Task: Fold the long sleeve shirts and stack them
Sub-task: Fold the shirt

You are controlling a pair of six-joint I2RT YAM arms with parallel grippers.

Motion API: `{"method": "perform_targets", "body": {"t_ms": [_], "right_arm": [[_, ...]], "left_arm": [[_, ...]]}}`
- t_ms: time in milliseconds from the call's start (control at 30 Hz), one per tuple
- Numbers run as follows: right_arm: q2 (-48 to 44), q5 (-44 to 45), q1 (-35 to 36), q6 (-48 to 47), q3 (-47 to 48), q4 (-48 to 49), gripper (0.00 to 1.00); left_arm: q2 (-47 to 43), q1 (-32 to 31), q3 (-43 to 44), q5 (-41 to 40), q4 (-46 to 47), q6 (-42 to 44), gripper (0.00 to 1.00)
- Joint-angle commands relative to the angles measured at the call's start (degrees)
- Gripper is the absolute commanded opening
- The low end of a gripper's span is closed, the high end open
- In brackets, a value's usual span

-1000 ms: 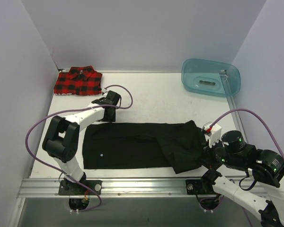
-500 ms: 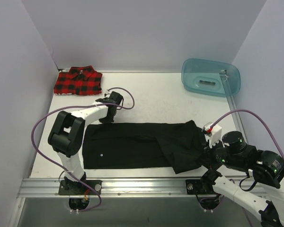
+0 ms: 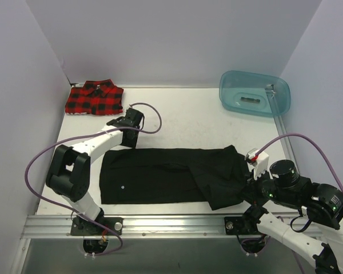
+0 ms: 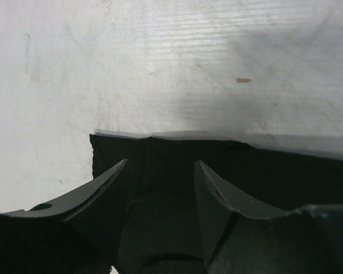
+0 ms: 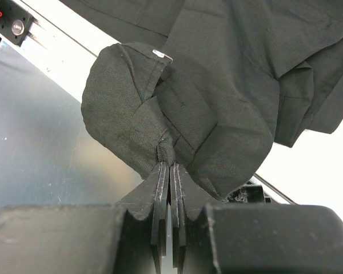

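Note:
The black long sleeve shirt (image 3: 160,174) lies spread flat across the middle of the table, and its right end is bunched up. The red-and-black plaid shirt (image 3: 95,98) lies folded at the back left corner. My left gripper (image 3: 130,134) is at the black shirt's far left edge. In the left wrist view it (image 4: 160,164) is open, with its fingers (image 4: 106,185) over a corner of the black shirt (image 4: 274,165). My right gripper (image 3: 249,184) is shut on the bunched right end, and the right wrist view shows it (image 5: 170,165) pinching the black shirt's fabric (image 5: 217,85).
A translucent teal tub (image 3: 254,93) stands at the back right. Purple-grey walls close the table at the back and on both sides. A metal rail (image 3: 160,224) runs along the near edge, by the arm bases.
My left arm's elbow has swung to the left, while its gripper has stayed at the black shirt's far left edge. The right gripper still grips the bunched end and has hardly moved.

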Motion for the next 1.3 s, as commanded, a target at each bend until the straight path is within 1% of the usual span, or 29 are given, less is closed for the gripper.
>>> {"method": "perform_targets", "body": {"t_ms": [0,133,267,367,533,667,833,867,933,967,1067,1267], "right_arm": [[-0.2,-0.7,0.2,0.1,-0.3,0.1,0.0],[-0.1,-0.9,0.2,0.0,-0.3,0.1,0.0],[-0.2,-0.9,0.2,0.2,-0.4,0.2,0.0],[-0.5,-0.7,0.2,0.2,-0.5,0.1,0.0],[-0.6,-0.8,0.2,0.5,-0.7,0.1,0.0],[-0.7,-0.7,0.2,0.5,-0.8,0.2,0.0],[-0.9,-0.7,0.2,0.5,-0.9,0.1,0.0],[-0.8,-0.7,0.2,0.5,-0.9,0.1,0.0],[-0.8,-0.7,0.2,0.5,-0.9,0.2,0.0],[-0.8,-0.8,0.2,0.5,-0.9,0.1,0.0],[-0.6,-0.9,0.2,0.5,-0.9,0.2,0.0],[-0.8,-1.3,0.2,0.6,-0.9,0.1,0.0]], "left_arm": [[-3.7,-1.1,-1.9,4.2,4.2,7.2,0.58],[-1.9,-1.3,-2.0,5.6,4.5,9.3,0.57],[0.4,-1.5,-1.0,5.0,4.5,9.7,0.54],[1.9,-1.5,-0.6,4.9,4.4,10.1,0.49],[3.7,-1.6,-0.4,5.7,4.2,10.2,0.47],[4.7,-1.6,0.3,4.7,3.6,10.0,0.42],[4.6,-1.6,0.5,4.2,3.7,9.8,0.31],[4.5,-1.5,0.6,4.1,3.6,9.7,0.27],[4.5,-1.2,0.8,3.5,3.7,9.5,0.22],[4.4,-1.1,0.9,3.5,3.6,9.4,0.15],[4.0,0.4,1.2,5.1,3.6,8.6,0.13],[3.9,6.3,2.4,10.6,2.3,4.8,0.13]]}}
